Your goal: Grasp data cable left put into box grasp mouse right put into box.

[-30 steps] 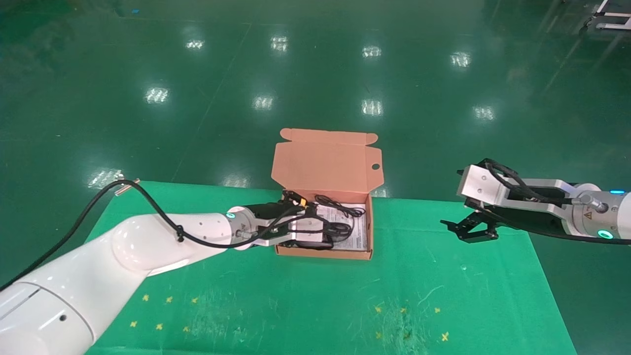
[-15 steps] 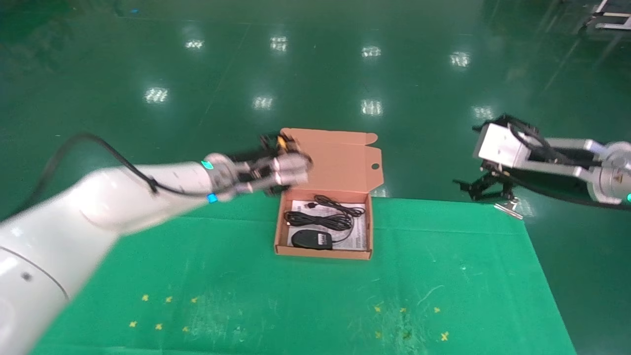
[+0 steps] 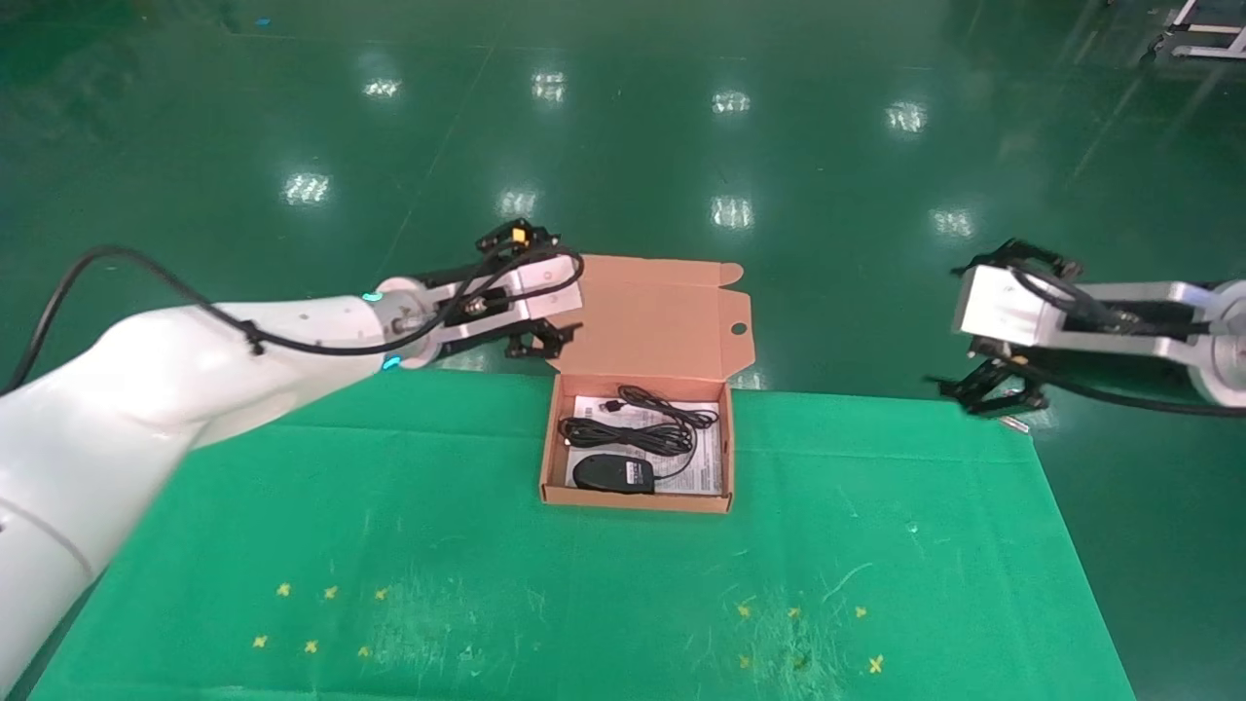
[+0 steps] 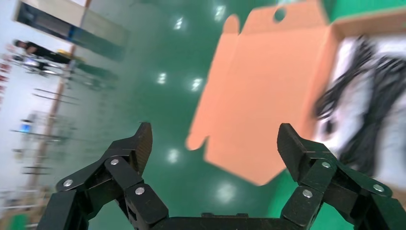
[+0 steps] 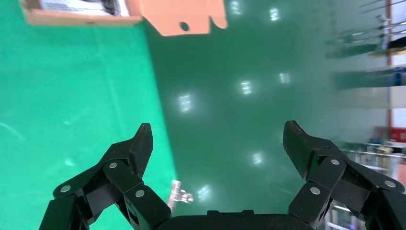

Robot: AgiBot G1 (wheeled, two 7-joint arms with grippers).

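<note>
The salmon-orange box [image 3: 638, 501] stands open mid-table, its lid [image 3: 647, 316] upright. Inside, on a white sheet, lie the black mouse [image 3: 611, 473] at the front and the bundled data cable [image 3: 623, 435] behind it; the mouse's thin cord with its USB plug [image 3: 611, 405] loops at the back. My left gripper [image 3: 540, 343] is open and empty, raised beside the lid's left edge. In the left wrist view it [image 4: 215, 139] faces the lid [image 4: 268, 96]. My right gripper [image 3: 993, 394] is open and empty beyond the table's far right corner; it also shows in the right wrist view [image 5: 218, 136].
The green table cloth [image 3: 584, 584] carries small yellow marks near the front. A small metal clip [image 3: 1017, 424] sits at the far right corner, also in the right wrist view [image 5: 179, 194]. Shiny green floor lies beyond the table.
My left gripper has lifted out of the box and drawn back to the left of the lid, empty. My right gripper has moved up and right, past the table's far edge.
</note>
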